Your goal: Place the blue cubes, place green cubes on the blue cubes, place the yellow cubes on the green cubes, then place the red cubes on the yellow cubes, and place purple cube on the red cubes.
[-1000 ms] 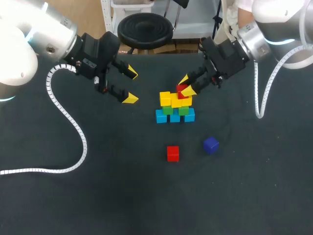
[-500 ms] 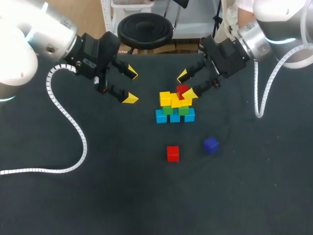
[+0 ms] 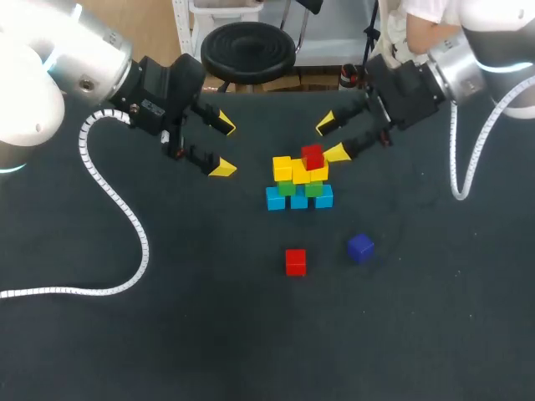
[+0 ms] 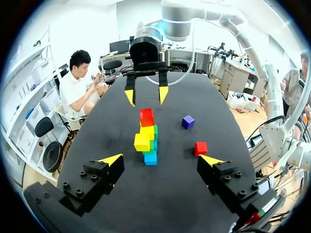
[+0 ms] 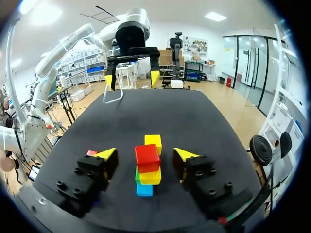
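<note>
A small pyramid stands mid-table: blue cubes (image 3: 299, 199) at the base, green cubes (image 3: 287, 188) on them, yellow cubes (image 3: 283, 169) above, and one red cube (image 3: 313, 156) on top. A second red cube (image 3: 295, 261) and the purple cube (image 3: 360, 248) lie loose in front of the stack. My right gripper (image 3: 332, 139) hangs open just right of the top red cube (image 5: 147, 158), its fingers clear of it. My left gripper (image 3: 224, 147) is open and empty, well left of the stack (image 4: 147, 138).
The dark table (image 3: 167, 334) is bare in front and on the left, apart from my left arm's white cable (image 3: 125, 219). The loose red cube (image 4: 200, 148) and purple cube (image 4: 188, 121) sit to one side of the stack.
My right gripper let go of the red cube on top of the yellow cubes, opened, and drew back up and to the right. The left arm has not moved.
</note>
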Controlling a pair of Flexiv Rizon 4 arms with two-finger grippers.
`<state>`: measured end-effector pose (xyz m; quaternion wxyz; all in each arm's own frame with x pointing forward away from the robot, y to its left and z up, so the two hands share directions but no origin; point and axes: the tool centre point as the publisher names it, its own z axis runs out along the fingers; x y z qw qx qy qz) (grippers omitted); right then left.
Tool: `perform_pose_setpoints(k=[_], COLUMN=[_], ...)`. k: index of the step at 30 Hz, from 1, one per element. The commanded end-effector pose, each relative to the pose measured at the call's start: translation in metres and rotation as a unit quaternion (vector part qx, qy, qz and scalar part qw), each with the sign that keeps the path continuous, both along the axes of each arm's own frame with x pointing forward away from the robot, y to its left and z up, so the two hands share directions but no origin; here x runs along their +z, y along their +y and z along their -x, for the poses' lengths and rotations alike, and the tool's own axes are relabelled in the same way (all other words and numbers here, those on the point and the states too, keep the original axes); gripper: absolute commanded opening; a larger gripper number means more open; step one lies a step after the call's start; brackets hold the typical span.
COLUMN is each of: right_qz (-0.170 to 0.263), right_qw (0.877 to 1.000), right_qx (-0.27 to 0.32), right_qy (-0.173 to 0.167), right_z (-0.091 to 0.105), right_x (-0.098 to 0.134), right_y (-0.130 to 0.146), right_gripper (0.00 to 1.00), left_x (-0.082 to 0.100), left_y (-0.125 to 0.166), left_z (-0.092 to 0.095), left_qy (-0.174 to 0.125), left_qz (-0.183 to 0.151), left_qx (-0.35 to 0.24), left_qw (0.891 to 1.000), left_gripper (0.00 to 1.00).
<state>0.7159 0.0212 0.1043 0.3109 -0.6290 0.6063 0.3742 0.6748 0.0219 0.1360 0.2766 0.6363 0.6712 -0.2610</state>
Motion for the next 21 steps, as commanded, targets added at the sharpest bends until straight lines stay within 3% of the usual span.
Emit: perform_pose_setpoints(k=[1,21], right_qz=[0.000,-0.002], right_qw=[1.000,1.000], right_qx=[-0.006,-0.019], right_qy=[-0.002,0.010], right_z=[0.007,0.017], right_x=[-0.002,-0.013], right_y=[-0.002,-0.008], right_gripper=[0.00,0.00], left_x=[0.000,0.000], left_y=[0.001,0.001], left_z=[-0.001,-0.001], left_qy=[0.000,0.000], left_qz=[0.001,0.001], left_qx=[-0.002,-0.002], left_qw=[1.000,1.000], left_gripper=[1.00,1.00])
